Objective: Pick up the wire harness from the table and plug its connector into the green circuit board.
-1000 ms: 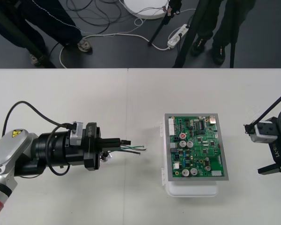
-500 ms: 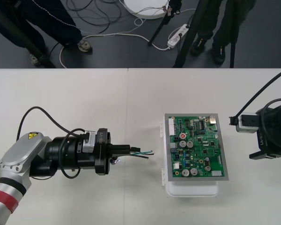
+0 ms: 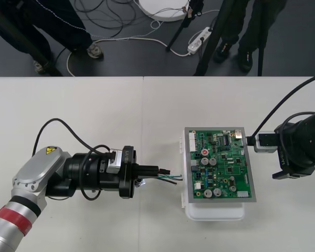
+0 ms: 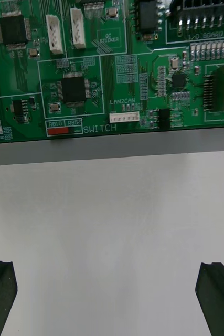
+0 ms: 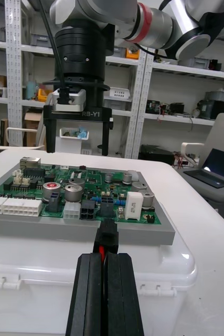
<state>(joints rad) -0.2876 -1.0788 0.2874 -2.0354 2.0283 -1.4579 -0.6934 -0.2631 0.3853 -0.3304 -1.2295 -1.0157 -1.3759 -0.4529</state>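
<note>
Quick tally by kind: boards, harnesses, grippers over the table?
green circuit board on white base: 1
wire harness, thin wires with black plug: 1
black two-finger grippers: 2, left gripper and right gripper
Total: 4

harness (image 3: 167, 175) wires mostly swallowed between pinched-together fingers (image 5: 88, 294) of left gripper (image 5: 104, 258), plug (image 5: 107, 236), sliver of red plus several green and black wires sticking out. socket (image 3: 140, 182) tucked under that gripper in front view, glint of metal, flange not readable. gap between plug and green circuit board (image 5: 38, 185): can't tell. right gripper (image 4: 107, 265) fingers clipped by frame corners, tips showing. white base (image 5: 159, 273) runs off frame edge.
</note>
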